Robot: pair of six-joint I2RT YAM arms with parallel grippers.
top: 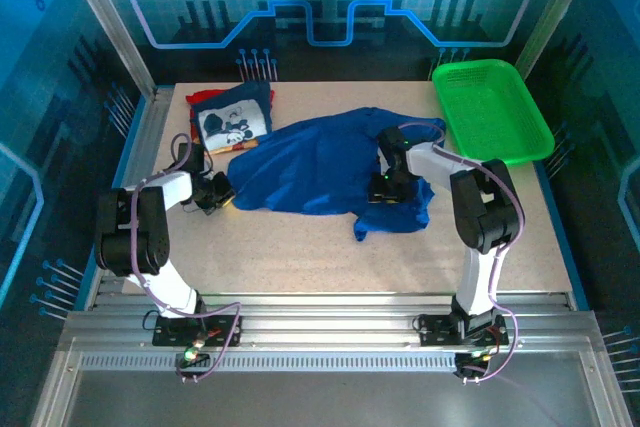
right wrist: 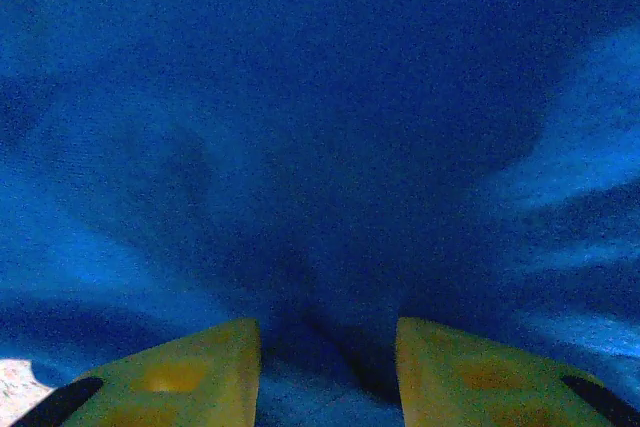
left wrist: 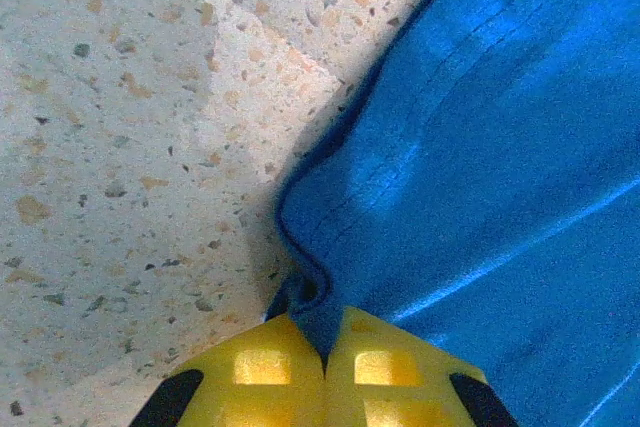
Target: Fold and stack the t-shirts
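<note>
We are spreading the blue t-shirt (top: 300, 169) to fold it. Our left gripper (left wrist: 325, 337) is clamped on its edge, cloth running ahead-right. Our right gripper (right wrist: 328, 342) stands part open, cloth loose between. Next, probably, the right needs a firm pinch.

Cameras: one overhead, two wrist.
Overhead looks down and forward across the table (top: 300, 247); wrist views face downward, very close, sharing the blue t-shirt (top: 310, 167) with it.
</note>
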